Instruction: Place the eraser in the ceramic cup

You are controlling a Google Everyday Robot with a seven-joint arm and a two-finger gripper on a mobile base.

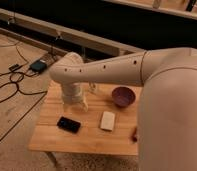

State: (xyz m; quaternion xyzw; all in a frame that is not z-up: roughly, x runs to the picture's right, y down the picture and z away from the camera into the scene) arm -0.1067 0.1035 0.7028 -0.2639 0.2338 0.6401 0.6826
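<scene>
The black eraser [68, 124] lies flat on the wooden table [82, 140], near its front left. My gripper [75, 105] hangs from the pale arm, pointing down over the table's left back part, just behind and above the eraser and apart from it. The ceramic cup does not show; the arm and gripper cover the spot behind them.
A cream-white block [108, 120] lies right of the eraser. A purple bowl [123, 96] stands at the back right. A small clear glass-like object [94, 89] stands behind the arm. A small dark thing [135, 134] sits at the table's right edge. Cables [12, 85] lie on the floor at left.
</scene>
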